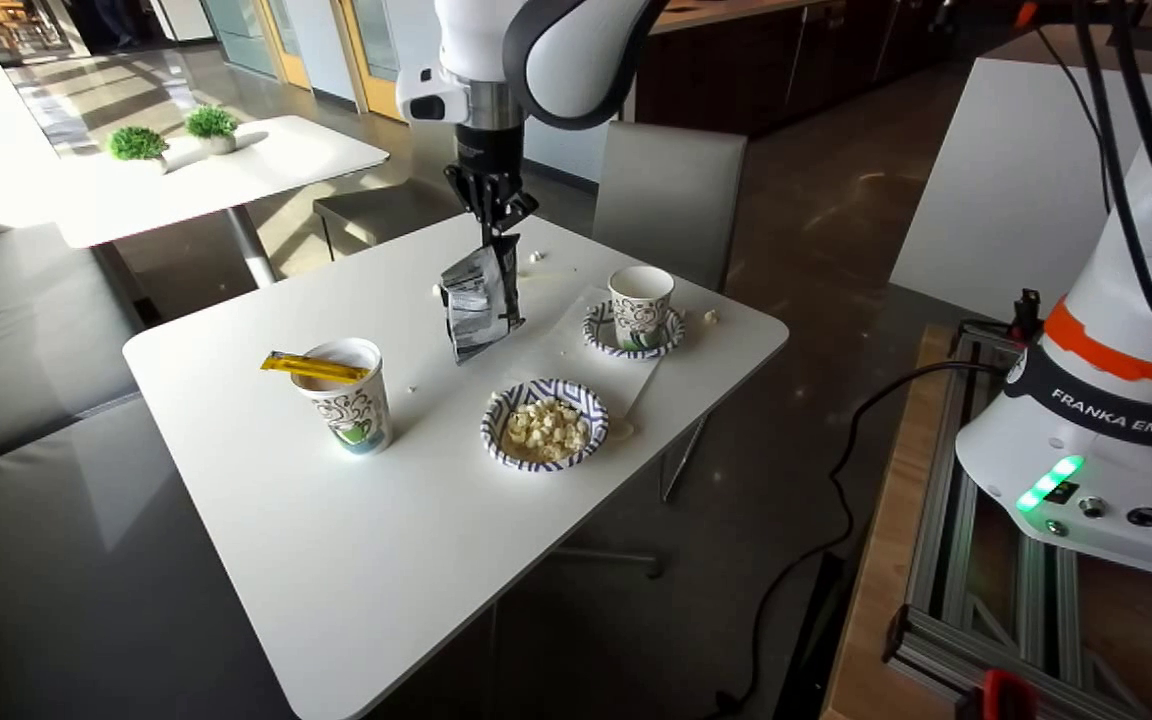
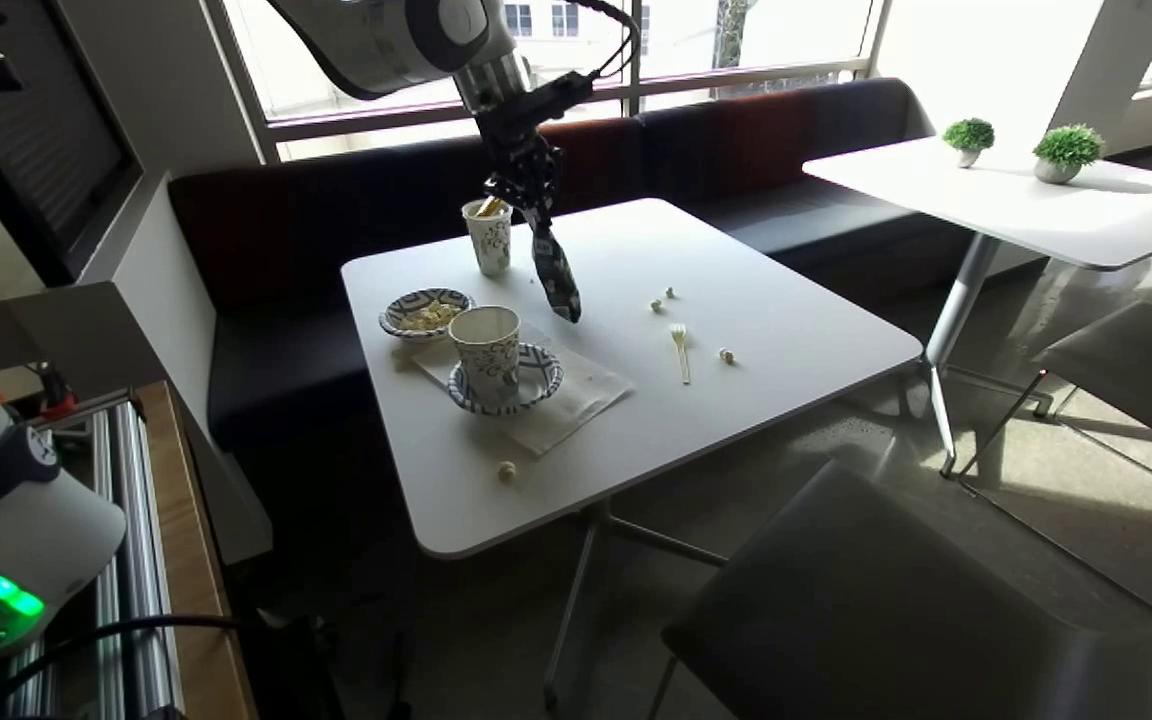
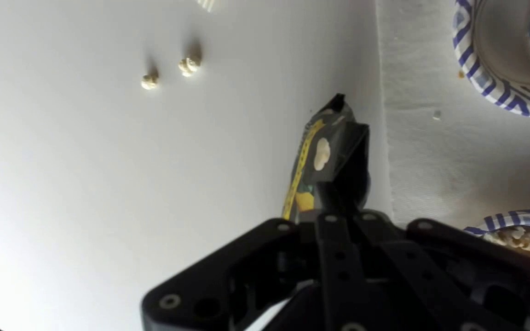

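Observation:
My gripper (image 1: 491, 234) is shut on the top edge of a dark, shiny snack bag (image 1: 481, 300), which hangs down over the white table (image 1: 376, 560). In an exterior view the bag (image 2: 556, 275) appears edge-on and thin, tilted slightly; whether its lower end touches the table I cannot tell. From the wrist view, the bag (image 3: 308, 170) shows a yellow stripe and a popcorn picture, and the fingers hide part of it. A patterned bowl (image 1: 596, 425) of popcorn stands close by. A paper cup (image 1: 639, 300) stands in another patterned bowl (image 1: 674, 338), on a napkin (image 2: 581, 405).
Another paper cup (image 1: 356, 415) has a yellow packet (image 1: 321, 368) lying across its rim. A pale fork (image 2: 680, 355) and several loose popcorn pieces (image 2: 727, 356) lie on the table. Chairs (image 1: 671, 200) and a bench (image 2: 336, 200) border it.

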Tool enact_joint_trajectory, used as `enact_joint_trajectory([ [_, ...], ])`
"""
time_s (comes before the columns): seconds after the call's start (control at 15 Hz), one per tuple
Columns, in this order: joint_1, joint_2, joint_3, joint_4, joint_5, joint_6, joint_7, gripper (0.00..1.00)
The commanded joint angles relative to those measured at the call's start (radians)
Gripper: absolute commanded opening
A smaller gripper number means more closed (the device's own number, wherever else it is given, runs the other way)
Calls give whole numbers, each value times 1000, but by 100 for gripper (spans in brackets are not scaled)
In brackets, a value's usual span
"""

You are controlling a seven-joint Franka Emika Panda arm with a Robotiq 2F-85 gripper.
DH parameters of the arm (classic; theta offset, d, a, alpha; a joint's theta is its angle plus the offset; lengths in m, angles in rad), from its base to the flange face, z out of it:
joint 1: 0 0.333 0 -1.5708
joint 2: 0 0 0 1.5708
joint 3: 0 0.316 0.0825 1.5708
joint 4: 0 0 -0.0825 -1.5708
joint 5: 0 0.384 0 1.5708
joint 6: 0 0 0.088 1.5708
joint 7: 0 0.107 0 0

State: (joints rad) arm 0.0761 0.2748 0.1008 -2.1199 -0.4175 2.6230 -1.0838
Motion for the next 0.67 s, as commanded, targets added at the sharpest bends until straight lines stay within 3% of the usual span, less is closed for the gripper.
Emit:
enact_joint_trajectory([
  [0.0, 59, -113, -72, -67, -257, 70, 169, 0],
  [0.4, 46, -123, -113, -60, -552, 139, 431, 0],
  [0.6, 34, -93, -121, -61, -557, 164, 476, 0],
])
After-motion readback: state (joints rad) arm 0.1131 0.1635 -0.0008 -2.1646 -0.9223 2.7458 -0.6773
